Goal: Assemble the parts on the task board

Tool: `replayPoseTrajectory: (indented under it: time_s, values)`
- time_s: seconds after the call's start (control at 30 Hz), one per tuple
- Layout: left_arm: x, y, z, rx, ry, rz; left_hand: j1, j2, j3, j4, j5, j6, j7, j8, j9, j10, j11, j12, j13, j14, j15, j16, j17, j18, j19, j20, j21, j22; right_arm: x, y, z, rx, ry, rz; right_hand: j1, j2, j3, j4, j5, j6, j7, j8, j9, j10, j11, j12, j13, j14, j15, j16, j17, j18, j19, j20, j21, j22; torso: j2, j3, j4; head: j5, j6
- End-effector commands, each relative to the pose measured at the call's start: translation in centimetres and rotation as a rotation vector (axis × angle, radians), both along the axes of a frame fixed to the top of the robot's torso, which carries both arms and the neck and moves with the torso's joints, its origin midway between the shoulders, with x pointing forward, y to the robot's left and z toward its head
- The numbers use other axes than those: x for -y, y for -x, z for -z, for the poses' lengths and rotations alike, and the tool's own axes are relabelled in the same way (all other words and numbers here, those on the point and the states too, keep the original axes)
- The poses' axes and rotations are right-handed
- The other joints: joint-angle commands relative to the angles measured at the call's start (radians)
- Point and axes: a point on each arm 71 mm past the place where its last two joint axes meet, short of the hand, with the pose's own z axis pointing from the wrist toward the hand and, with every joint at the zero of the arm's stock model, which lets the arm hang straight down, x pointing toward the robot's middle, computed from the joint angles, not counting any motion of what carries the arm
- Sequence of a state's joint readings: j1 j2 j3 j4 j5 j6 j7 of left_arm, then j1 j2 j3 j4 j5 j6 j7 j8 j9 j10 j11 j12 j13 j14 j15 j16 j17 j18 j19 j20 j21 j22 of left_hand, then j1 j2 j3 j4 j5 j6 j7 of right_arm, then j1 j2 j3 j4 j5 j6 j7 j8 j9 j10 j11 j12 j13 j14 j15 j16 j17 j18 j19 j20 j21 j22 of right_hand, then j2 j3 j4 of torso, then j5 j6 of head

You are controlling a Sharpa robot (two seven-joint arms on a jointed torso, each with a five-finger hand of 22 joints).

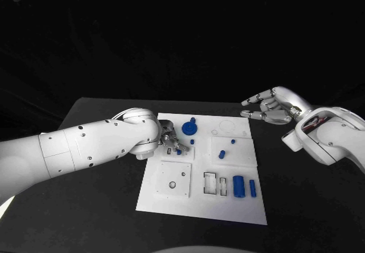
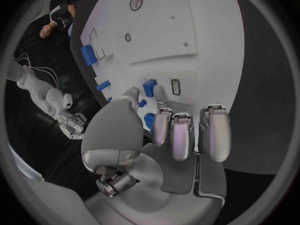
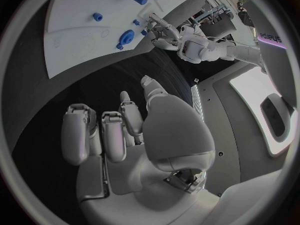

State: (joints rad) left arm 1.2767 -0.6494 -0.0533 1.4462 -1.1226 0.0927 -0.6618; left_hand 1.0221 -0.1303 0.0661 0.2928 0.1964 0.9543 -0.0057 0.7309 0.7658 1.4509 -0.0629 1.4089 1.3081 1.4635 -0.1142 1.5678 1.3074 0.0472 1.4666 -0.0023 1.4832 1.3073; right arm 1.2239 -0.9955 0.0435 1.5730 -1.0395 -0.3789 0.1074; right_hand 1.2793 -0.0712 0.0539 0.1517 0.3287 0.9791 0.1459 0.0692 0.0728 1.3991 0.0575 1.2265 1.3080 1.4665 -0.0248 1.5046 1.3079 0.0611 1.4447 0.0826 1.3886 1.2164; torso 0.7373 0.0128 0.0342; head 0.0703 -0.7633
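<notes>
While the black table [image 1: 91, 211] filled most of the frame, the white task board [image 1: 228, 208] lay at its centre, running from mid-frame down toward the lower middle. The left hand [image 1: 169, 141] was over the board's upper left part, its fingertips [image 2: 150, 87] at a small blue part [image 1: 179, 152]; whether they pinched it could not be told. The right hand [image 1: 272, 105] hung at the upper right of the frame, off the board's corner, fingers curled loosely and apart, holding nothing. A blue round part [image 1: 189, 127] sat near the board's top edge, two blue cylinders [image 1: 238, 185] at its lower right, and a blue peg [image 1: 222, 154] stood mid-board.
</notes>
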Motion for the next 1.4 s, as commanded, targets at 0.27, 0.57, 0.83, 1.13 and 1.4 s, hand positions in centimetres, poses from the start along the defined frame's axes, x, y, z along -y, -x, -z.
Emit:
replayPoseTrajectory:
  time_s: [0.27,0.57,0.83,1.13,1.4]
  values:
    - [-0.5,0.5,-1.9,-0.06,0.091,0.002,0.03,0.033,-0.052,-0.001,-0.028,-0.046,0.021,-0.026,-0.012,-0.042,0.011,-0.045,-0.009,0.107,0.004,0.003,0.263,-0.012,0.048,-0.001,-0.011,0.096,0.0,-0.1,0.0,0.004,-0.003,-0.007,-0.007,-0.003,-0.006,0.001,0.003,0.002,-0.001,0.0,0.001,-0.009,0.0,-0.002,0.035,0.077,0.005,-0.007,0.156,0.01,-0.008,-0.001,-0.006,0.0,-0.001,0.0004,0.0013,0.0,0.006]
    - [-3.0,-1.6,-4.2,-0.116,0.098,-0.025,0.082,0.035,-0.093,-0.002,-0.05,-0.093,0.055,-0.088,-0.065,-0.096,0.041,-0.096,-0.074,0.107,0.03,0.003,0.263,-0.007,0.039,0.023,-0.027,0.075,0.0,-0.3,0.4,-0.004,-0.004,-0.004,-0.007,-0.003,-0.006,0.001,0.003,0.002,-0.001,0.0,0.001,-0.009,0.0,-0.002,0.035,0.077,0.005,-0.007,0.156,0.01,-0.008,-0.001,-0.006,0.0,-0.003,0.0026,0.0039,0.003,0.021]
    - [-5.2,-4.4,-5.3,-0.085,0.058,-0.093,0.081,0.041,-0.108,-0.001,-0.051,-0.096,0.062,-0.108,-0.089,-0.098,0.047,-0.097,-0.078,0.107,0.035,0.003,0.263,-0.006,0.039,0.029,-0.027,0.074,0.1,-0.3,0.6,-0.008,-0.005,-0.001,-0.008,-0.002,-0.007,0.002,0.004,0.002,-0.001,0.0,0.001,-0.008,0.0,-0.001,0.035,0.077,0.005,-0.006,0.157,0.01,-0.008,-0.002,-0.006,0.0,0.0,0.0004,0.0031,-0.002,0.019]
    - [-6.0,-7.2,-5.5,-0.057,0.004,-0.144,0.082,0.044,-0.112,-0.001,-0.051,-0.094,0.063,-0.113,-0.096,-0.098,0.048,-0.097,-0.079,0.107,0.037,0.003,0.263,-0.008,0.041,0.031,-0.024,0.081,-0.2,-0.3,0.7,-0.009,-0.007,-0.006,-0.008,-0.002,-0.007,0.003,0.004,0.002,-0.001,0.0,0.001,-0.008,0.0,-0.002,0.035,0.077,0.005,-0.007,0.156,0.01,-0.008,-0.002,-0.006,0.0,0.002,-0.002,0.0041,0.004,0.022]
    - [-5.1,-8.1,-4.3,-0.073,-0.022,-0.145,0.083,0.048,-0.114,-0.001,-0.051,-0.091,0.064,-0.116,-0.102,-0.096,0.049,-0.095,-0.076,0.107,0.038,0.003,0.263,-0.009,0.042,0.032,-0.021,0.085,-0.4,-0.4,0.7,-0.01,-0.008,-0.011,-0.008,-0.002,-0.007,0.003,0.005,0.002,-0.001,0.0,0.001,-0.008,0.0,-0.001,0.036,0.077,0.005,-0.006,0.157,0.01,-0.008,-0.002,-0.006,0.0,0.006,-0.0024,0.0001,0.007,0.022]
